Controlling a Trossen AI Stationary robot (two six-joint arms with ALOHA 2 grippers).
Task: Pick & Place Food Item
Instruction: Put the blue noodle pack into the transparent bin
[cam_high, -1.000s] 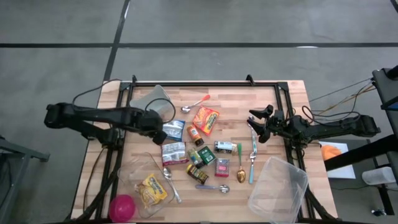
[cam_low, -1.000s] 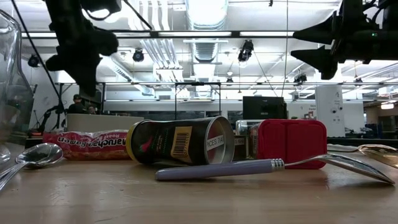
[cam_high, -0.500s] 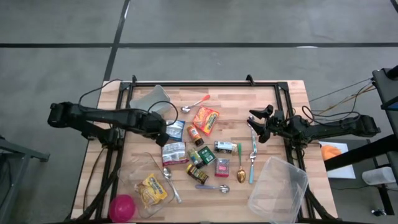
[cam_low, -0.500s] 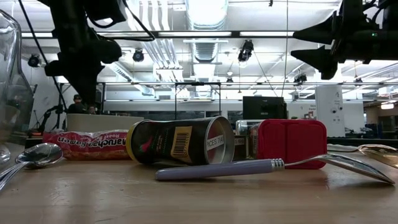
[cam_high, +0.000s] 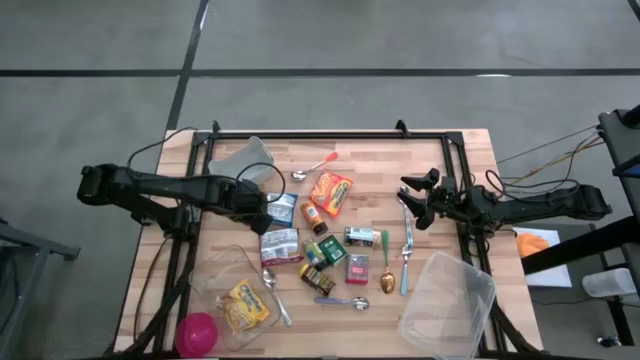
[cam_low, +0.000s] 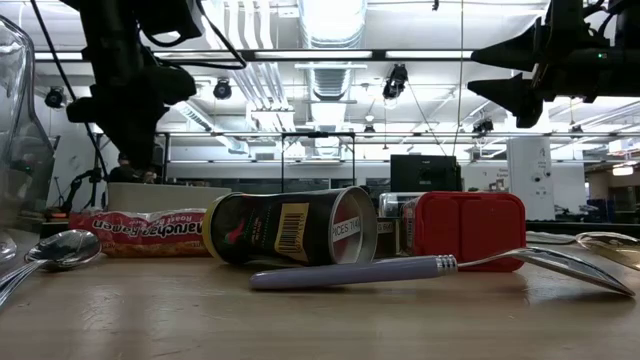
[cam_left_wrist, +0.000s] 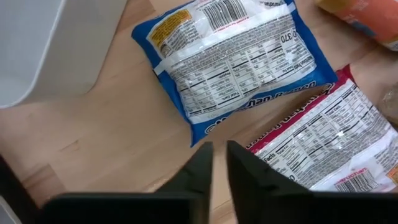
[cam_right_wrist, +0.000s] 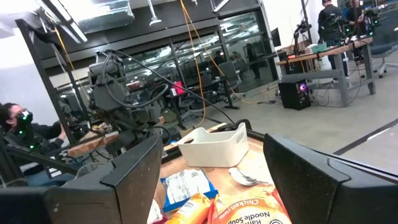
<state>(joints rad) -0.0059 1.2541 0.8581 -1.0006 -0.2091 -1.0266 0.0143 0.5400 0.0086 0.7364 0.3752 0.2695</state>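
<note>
The blue noodle packet (cam_left_wrist: 233, 68) lies on the desk (cam_high: 455, 165) left of centre, just beyond the left end effector (cam_left_wrist: 214, 163), whose fingers stand narrow and hold nothing. The right end effector (cam_high: 412, 203) waits wide, far to the right.

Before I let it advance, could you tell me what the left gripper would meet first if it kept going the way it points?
Probably the blue packet: the left gripper points at its near edge, just beside the red packet. Depth is unclear.
</note>
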